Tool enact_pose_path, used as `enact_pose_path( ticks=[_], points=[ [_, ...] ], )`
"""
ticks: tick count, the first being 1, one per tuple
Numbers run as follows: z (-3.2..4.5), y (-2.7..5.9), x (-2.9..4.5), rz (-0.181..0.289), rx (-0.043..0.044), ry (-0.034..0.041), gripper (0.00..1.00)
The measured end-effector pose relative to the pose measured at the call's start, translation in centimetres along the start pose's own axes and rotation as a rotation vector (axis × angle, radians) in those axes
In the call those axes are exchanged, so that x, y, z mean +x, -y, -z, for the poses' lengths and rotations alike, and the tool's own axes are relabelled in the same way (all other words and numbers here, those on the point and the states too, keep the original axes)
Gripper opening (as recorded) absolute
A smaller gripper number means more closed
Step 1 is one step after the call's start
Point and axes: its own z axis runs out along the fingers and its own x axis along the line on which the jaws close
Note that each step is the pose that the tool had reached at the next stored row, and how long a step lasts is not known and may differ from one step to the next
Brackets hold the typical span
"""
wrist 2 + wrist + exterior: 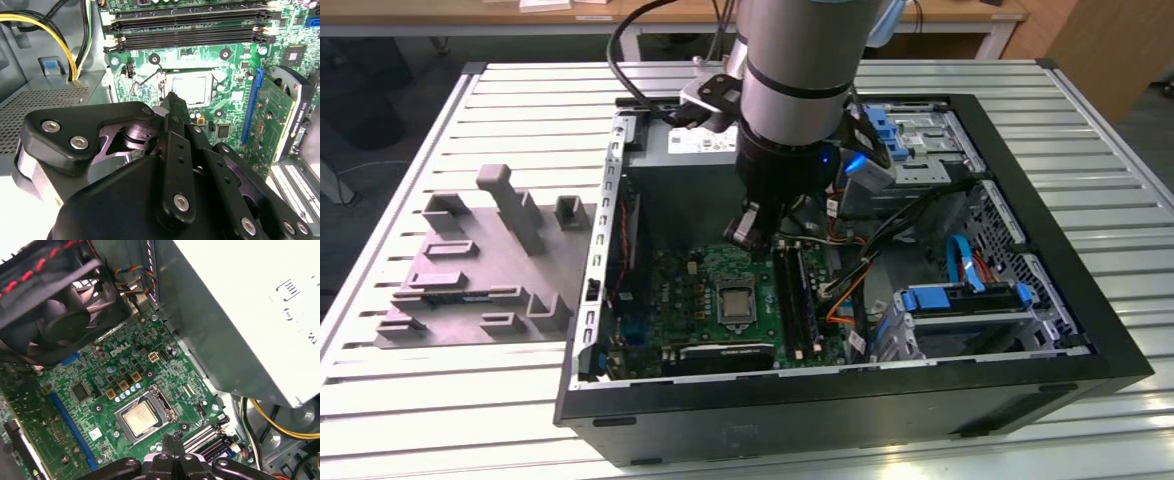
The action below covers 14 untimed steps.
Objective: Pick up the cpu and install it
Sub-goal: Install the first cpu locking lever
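**CPU in the socket, gripper above it**

While the arm (787, 90) reaches down into the open case (1067, 330), the cpu (139, 417) lies flat in its socket on the green board (95, 405), silver face up, also seen in the second wrist view (190, 88). The gripper (173, 440) sits just above the board, beside the socket, fingertips pressed together with nothing between them. Memory slots (190, 30) run along one side of the socket. Outside the case, the grey fixture (480, 265) rests on the slatted table (454, 400).
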Motion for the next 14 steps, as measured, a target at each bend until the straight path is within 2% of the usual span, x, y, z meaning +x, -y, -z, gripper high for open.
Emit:
enact_pose_path(
  ticks=[1,11,13,14],
  points=[
    [0.58,-0.05,0.00,0.000,0.0000,0.0000,0.11],
    [2.67,-0.24,0.01,0.000,0.0000,0.0000,0.11],
    [3.15,-0.28,0.02,0.000,0.0000,-0.0001,0.11],
    [3.67,-0.33,0.02,0.000,0.0000,0.0000,0.11]
  ],
)
